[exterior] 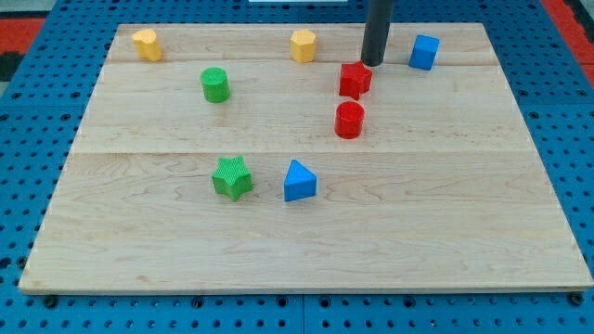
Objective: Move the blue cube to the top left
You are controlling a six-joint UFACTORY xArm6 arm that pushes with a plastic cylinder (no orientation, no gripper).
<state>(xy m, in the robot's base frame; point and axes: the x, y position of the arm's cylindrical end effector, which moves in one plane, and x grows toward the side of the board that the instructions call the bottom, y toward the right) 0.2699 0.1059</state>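
The blue cube [424,52] stands near the view's top right on the wooden board [306,241]. My tip [373,63] is at the end of the dark rod, just to the left of the blue cube with a small gap, and just up and right of the red star [355,80]. The board's top left corner holds a yellow block [146,44].
A yellow hexagon block [303,44] sits at the top middle. A green cylinder [215,84] is at the upper left. A red cylinder [349,120] is below the red star. A green star [232,177] and a blue triangle [299,181] sit at the middle.
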